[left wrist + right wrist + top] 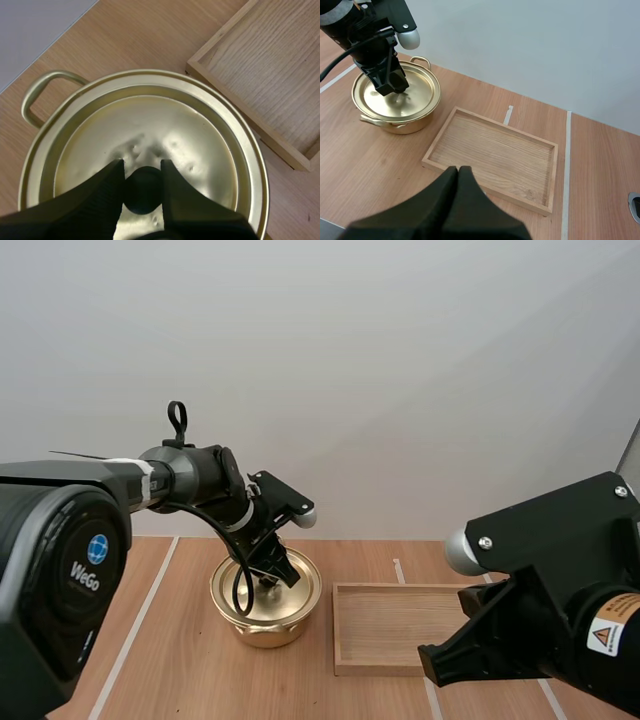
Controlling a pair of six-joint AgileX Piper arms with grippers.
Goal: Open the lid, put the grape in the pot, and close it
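Pot (265, 595), brass-coloured, stands on the wooden table (370, 165) just beside a wooden tray (495, 150), with its lid (150, 120) on. The left gripper (142, 164) fingers pinch the lid's black knob (143, 192). Opening, loading the grape and closing all seem done, with only letting go of the knob and backing away left. The right gripper (458, 172) fingers are pressed together near the tray's edge. White lines cross the table, and a plain pale wall stands behind.

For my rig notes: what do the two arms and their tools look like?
Both arms are black with silvery joint caps. The left arm carries a WeGo wordmark under a blue badge; the right arm has a white label with an orange triangle. Left tool and right tool each have two black tapered fingers.
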